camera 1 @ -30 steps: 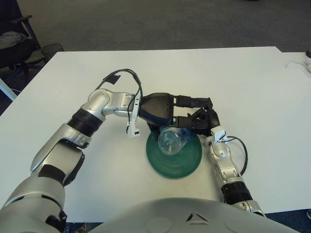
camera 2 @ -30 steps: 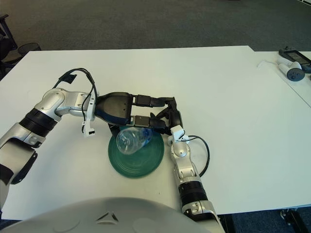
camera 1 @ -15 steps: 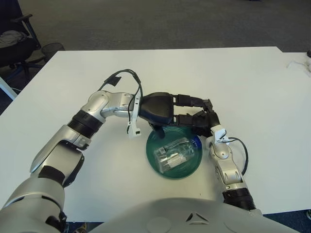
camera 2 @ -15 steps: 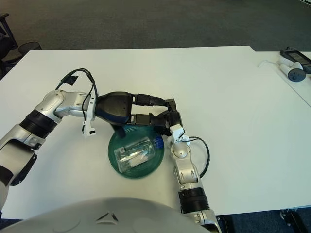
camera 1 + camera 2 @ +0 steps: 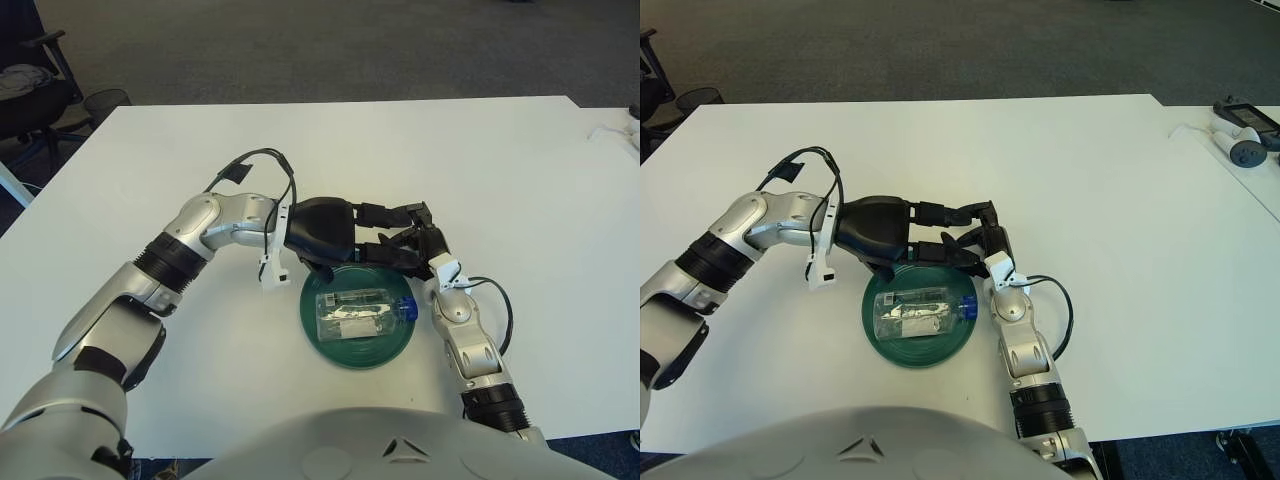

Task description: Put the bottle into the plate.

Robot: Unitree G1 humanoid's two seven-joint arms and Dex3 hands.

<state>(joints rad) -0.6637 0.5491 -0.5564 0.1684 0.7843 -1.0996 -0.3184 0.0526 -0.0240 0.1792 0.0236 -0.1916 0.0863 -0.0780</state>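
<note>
bottle (image 5: 362,309) in plate (image 5: 345,353), hands above

**Bottle lying in the plate, both hands at its far rim**

I am looking down at a clear crumpled plastic bottle (image 5: 923,311) with a blue cap, lying on its side inside the round dark green plate (image 5: 890,350) on the white table (image 5: 1110,190). My left hand (image 5: 902,231) is hovering over the plate's far edge, its black fingers (image 5: 950,212) stretching out straight and holding nothing. My right hand (image 5: 985,246) is sitting just beside the plate's right rim, touching those fingertips.
</note>
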